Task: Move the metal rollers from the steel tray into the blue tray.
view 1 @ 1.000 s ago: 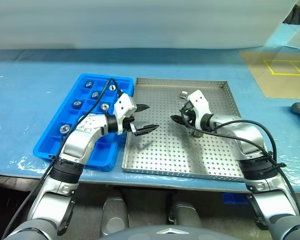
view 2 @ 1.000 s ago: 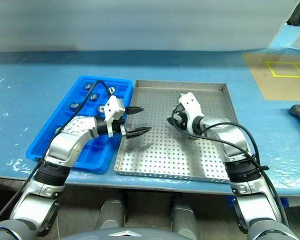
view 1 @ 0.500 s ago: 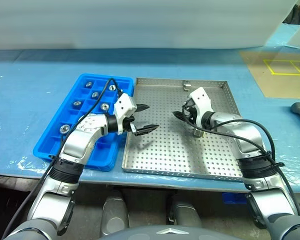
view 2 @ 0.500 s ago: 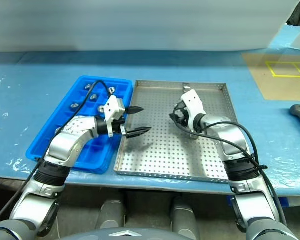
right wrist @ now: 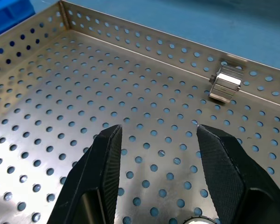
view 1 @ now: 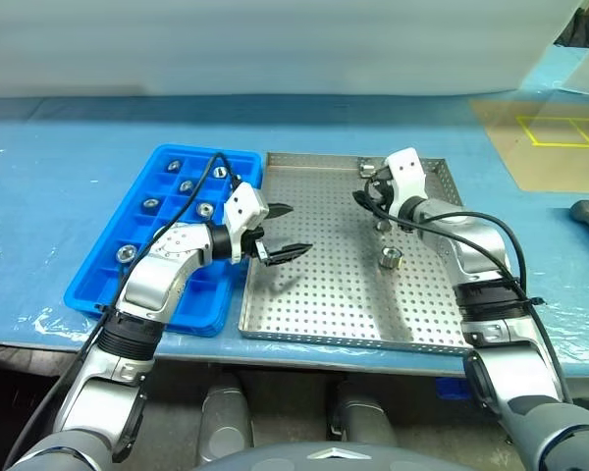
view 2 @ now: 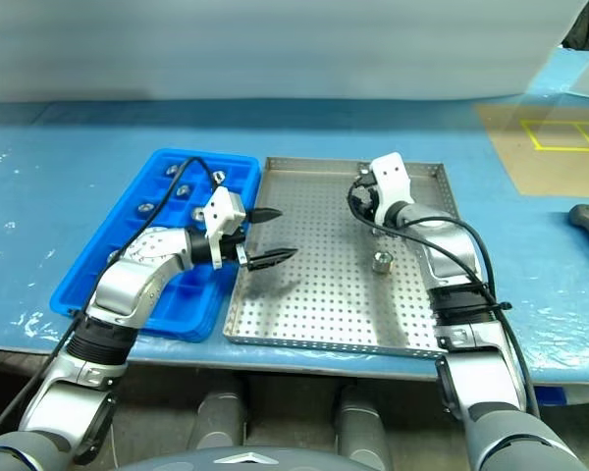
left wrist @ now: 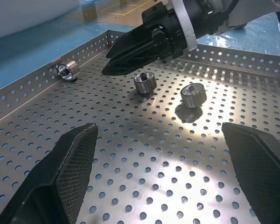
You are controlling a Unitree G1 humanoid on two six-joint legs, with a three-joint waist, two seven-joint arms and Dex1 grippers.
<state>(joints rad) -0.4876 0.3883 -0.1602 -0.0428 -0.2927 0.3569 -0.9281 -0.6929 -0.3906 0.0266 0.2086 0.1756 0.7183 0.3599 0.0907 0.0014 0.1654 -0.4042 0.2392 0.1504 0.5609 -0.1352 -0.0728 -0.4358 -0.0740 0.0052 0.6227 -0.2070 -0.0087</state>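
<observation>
Three metal rollers [view 1: 389, 258] remain in the steel tray [view 1: 304, 314], all in its right half. One stands on end near the middle of that half, its axis vertical and its dark bore facing up. A second [left wrist: 144, 83] stands on end further back, just beneath the right gripper [view 1: 363, 197], its axis vertical. The third [right wrist: 226, 83] lies on its side right against the tray's far rim, near the rim's middle, its long axis running along that rim. Six more rollers [view 1: 205, 209] sit in the blue tray [view 1: 93, 285], each in its own compartment with the bore upward: five in the far half and one [view 1: 126, 252] at the left edge nearer the middle.

The blue tray lies on the blue worktop [view 1: 39, 196], along the steel tray's left edge, nearly touching it.

The right gripper hangs over the far right part of the steel tray, pointing toward the far rim; its fingers [right wrist: 107, 154] stand a modest way apart with nothing between them. The left gripper [view 1: 284, 231] hovers over the steel tray's left edge, pointing right, its fingers [left wrist: 70, 158] spread wide and empty.
</observation>
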